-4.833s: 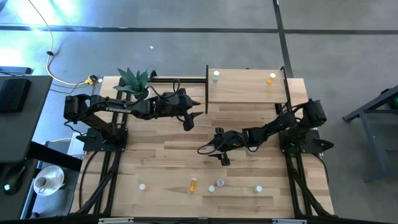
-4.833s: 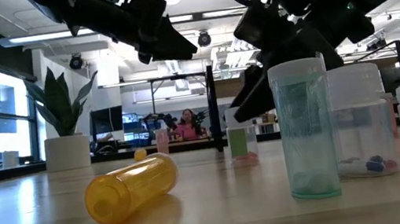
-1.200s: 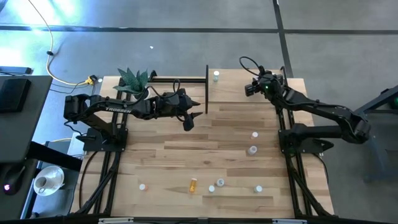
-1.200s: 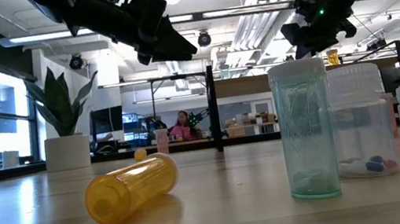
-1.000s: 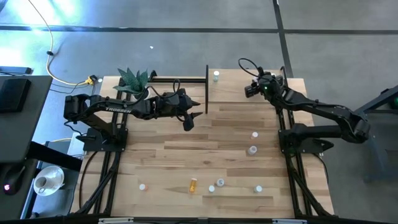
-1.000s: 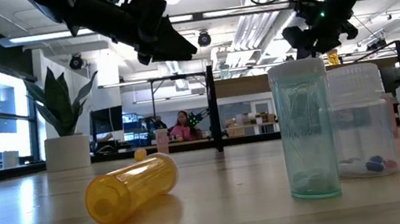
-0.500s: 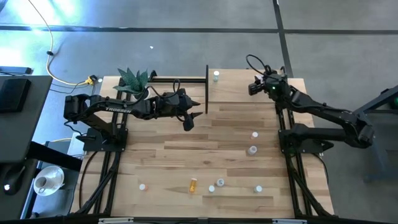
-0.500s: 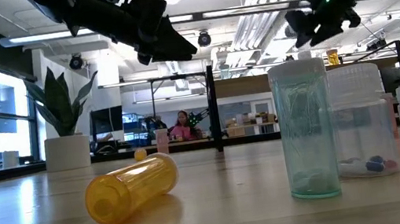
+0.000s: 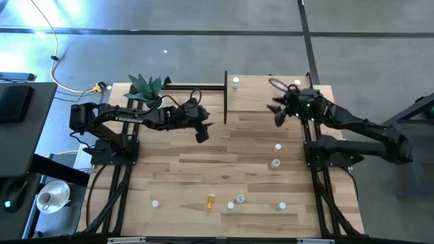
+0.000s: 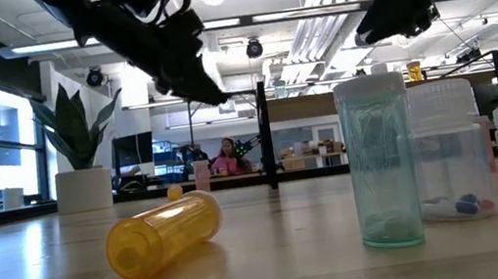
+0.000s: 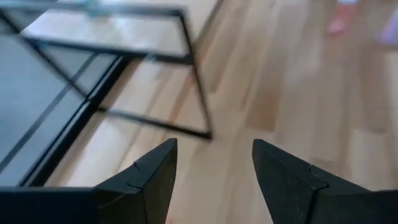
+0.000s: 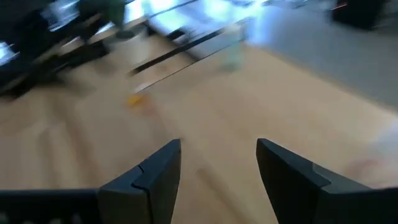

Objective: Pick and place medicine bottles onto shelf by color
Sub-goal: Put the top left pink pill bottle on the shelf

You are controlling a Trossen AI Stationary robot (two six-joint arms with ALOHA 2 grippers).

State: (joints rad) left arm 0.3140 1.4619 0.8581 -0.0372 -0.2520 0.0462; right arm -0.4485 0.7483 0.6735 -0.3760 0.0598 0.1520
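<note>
The shelf [image 9: 261, 95] stands at the table's far side and bears a pale-capped bottle [image 9: 235, 83] at its far left. In the low view a small orange bottle [image 10: 414, 71] stands on the shelf. Several bottles stand on the table, two at mid right [image 9: 277, 147] [image 9: 274, 163] and more near the front edge, among them a lying orange bottle [image 9: 210, 201] [image 10: 164, 233] and an upright teal one [image 10: 380, 161]. My right gripper [image 9: 277, 115] [image 12: 217, 168] is open and empty above the shelf's near right part. My left gripper [image 9: 201, 133] [image 11: 214, 168] is open and empty, left of the shelf.
A potted plant [image 9: 144, 87] stands at the far left, its white pot [image 10: 84, 189] showing in the low view. The shelf's black metal frame [image 11: 186, 62] lies close before my left gripper. A person sits in the room beyond the table.
My right gripper has gone from low over the table's middle up to above the shelf. My left gripper has shifted a little toward the table's left edge and down.
</note>
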